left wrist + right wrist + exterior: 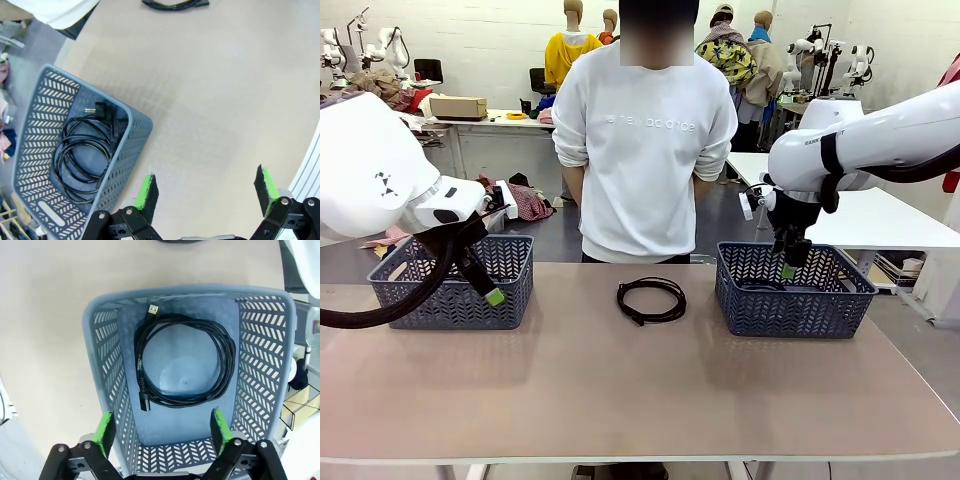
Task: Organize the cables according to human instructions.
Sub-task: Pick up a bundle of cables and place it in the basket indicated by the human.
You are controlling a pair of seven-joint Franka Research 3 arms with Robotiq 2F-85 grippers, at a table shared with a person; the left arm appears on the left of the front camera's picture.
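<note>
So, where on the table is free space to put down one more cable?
The table's near half is bare. A loose cable lies between the left basket and the right basket; each holds one: left coil, right coil.

I am seeing three thin black cords. The first cable (651,298) is lying flat on the table (620,390) as a loose ring, between the left basket (450,290) and the right basket (790,300), touching neither. The second cable (85,155) is lying coiled on the left basket's floor, its plug resting at the ring's edge. The third cable (185,365) is lying as a round ring on the right basket's floor, one metal-tipped end sticking out of the ring.
</note>
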